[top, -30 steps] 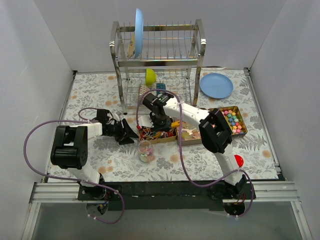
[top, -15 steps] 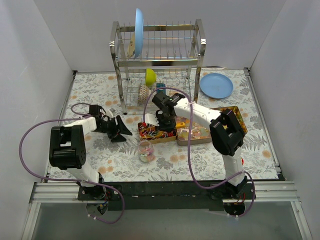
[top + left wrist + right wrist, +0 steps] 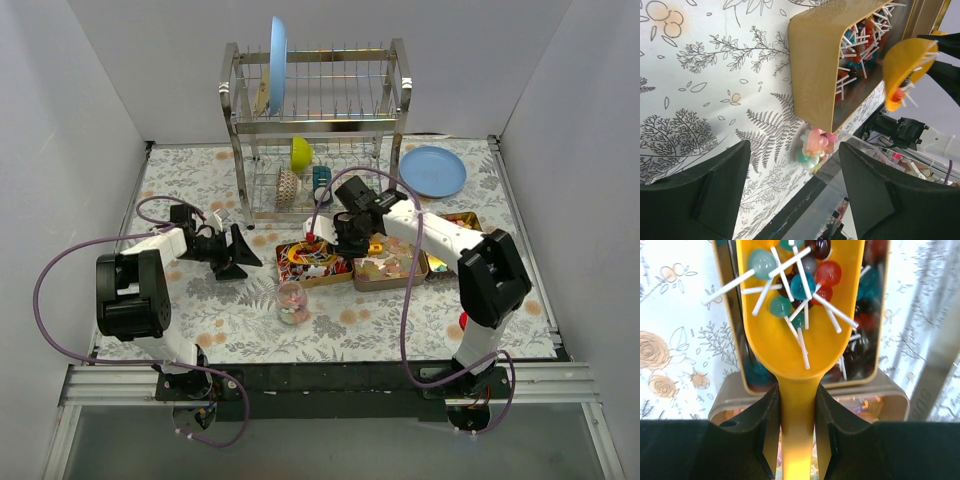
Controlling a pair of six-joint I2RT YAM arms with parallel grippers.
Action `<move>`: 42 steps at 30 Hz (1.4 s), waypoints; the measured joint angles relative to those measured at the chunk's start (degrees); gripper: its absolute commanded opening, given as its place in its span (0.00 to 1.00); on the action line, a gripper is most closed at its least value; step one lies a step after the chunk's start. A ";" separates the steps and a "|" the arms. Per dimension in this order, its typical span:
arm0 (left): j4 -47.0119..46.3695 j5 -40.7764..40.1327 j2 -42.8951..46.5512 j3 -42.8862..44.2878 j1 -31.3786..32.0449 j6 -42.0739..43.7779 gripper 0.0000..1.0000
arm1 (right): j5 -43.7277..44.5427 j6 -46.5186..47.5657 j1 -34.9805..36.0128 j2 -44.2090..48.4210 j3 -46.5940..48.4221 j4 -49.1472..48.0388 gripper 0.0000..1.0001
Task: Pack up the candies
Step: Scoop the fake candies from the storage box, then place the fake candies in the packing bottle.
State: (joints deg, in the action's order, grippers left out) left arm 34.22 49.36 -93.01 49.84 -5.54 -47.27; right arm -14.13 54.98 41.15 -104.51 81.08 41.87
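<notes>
My right gripper [image 3: 345, 238] is shut on the handle of the orange-yellow scoop [image 3: 797, 405]. The scoop bowl [image 3: 300, 252] holds several red and teal lollipops [image 3: 795, 285] and hovers over the left gold tray [image 3: 322, 272], which is full of lollipops. A small clear jar [image 3: 291, 301] with pink and green candies [image 3: 812, 147] stands in front of that tray. My left gripper [image 3: 236, 256] is open and empty, left of the tray and jar. The middle tray [image 3: 385, 270] holds pale orange-pink candies. The right tray [image 3: 465, 222] is mostly hidden by my right arm.
A metal dish rack [image 3: 315, 130] with a blue plate, a yellow cup and small items stands at the back. A second blue plate [image 3: 432, 171] lies at the back right. A red lid [image 3: 463, 321] peeks from behind my right arm near the front.
My right gripper has moved right and raised the scoop with lollipops out of the left tray. My left gripper has drawn back to the left, away from the tray.
</notes>
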 measured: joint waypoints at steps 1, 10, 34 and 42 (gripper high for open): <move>0.24 0.17 0.13 0.00 -0.04 0.52 0.75 | -0.55 -0.02 -0.24 1.36 -0.74 -0.39 0.01; -1.11 1.46 4.76 -0.17 -1.09 1.31 0.82 | -3.72 2.75 -0.52 11.93 0.37 1.60 0.01; -11.34 1.11 16.85 -6.25 -7.19 -6.45 0.83 | 17.59 12.66 14.23 8.28 16.24 26.32 0.01; -16.15 1.64 18.86 -9.90 -7.96 -11.30 0.83 | 25.16 12.04 17.40 1.66 22.10 28.92 0.01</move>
State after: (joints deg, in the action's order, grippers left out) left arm 18.06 51.00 -74.15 39.94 -13.50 -58.57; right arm 11.03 67.02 58.54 -102.85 103.18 70.78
